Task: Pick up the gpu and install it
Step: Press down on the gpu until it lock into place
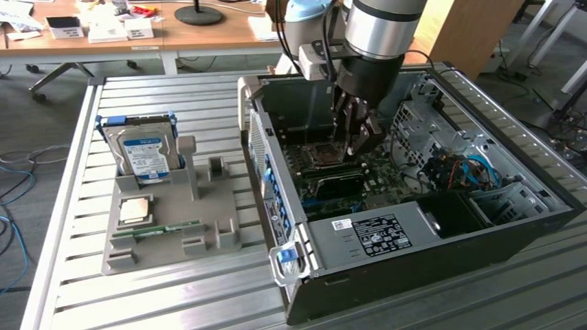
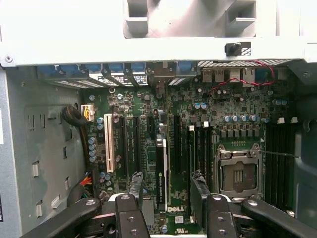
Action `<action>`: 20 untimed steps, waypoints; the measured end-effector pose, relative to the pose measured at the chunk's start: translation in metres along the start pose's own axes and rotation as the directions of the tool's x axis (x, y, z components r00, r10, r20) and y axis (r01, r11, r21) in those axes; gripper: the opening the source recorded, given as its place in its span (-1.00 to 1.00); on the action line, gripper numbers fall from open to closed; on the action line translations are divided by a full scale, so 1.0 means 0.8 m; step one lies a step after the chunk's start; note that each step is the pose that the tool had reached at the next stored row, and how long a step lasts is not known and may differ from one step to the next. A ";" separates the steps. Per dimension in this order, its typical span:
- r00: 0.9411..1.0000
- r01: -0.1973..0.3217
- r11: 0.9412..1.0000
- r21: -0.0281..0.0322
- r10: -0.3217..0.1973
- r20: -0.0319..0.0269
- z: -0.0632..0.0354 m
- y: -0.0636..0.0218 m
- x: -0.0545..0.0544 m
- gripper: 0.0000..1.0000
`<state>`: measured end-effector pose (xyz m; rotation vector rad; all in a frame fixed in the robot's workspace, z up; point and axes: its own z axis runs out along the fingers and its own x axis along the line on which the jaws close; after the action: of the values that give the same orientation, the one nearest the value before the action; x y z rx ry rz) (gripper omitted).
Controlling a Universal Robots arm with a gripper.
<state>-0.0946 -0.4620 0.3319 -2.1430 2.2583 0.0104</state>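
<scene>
The gpu stands on edge in a slot of the green motherboard, seen from above as a thin dark strip with a pale edge. My gripper is open above it, one black finger on each side, with a gap between each finger and the card. In the exterior view my gripper reaches down inside the open computer case, low over the motherboard near its back wall.
A grey tray at the exterior view's left holds a hard drive, a CPU and a RAM stick. Near the card are a white slot, the CPU socket and red wires. The power supply sits along the case's near side in the exterior view.
</scene>
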 end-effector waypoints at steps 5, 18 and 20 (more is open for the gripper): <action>1.000 0.000 1.000 0.000 0.000 0.000 0.000 0.000 0.000 0.03; 1.000 0.000 1.000 0.000 0.000 0.000 0.000 0.000 0.000 -0.79; 1.000 0.000 1.000 0.000 0.000 0.000 0.000 0.000 0.000 -0.79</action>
<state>-0.0946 -0.4620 0.3319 -2.1430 2.2583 0.0104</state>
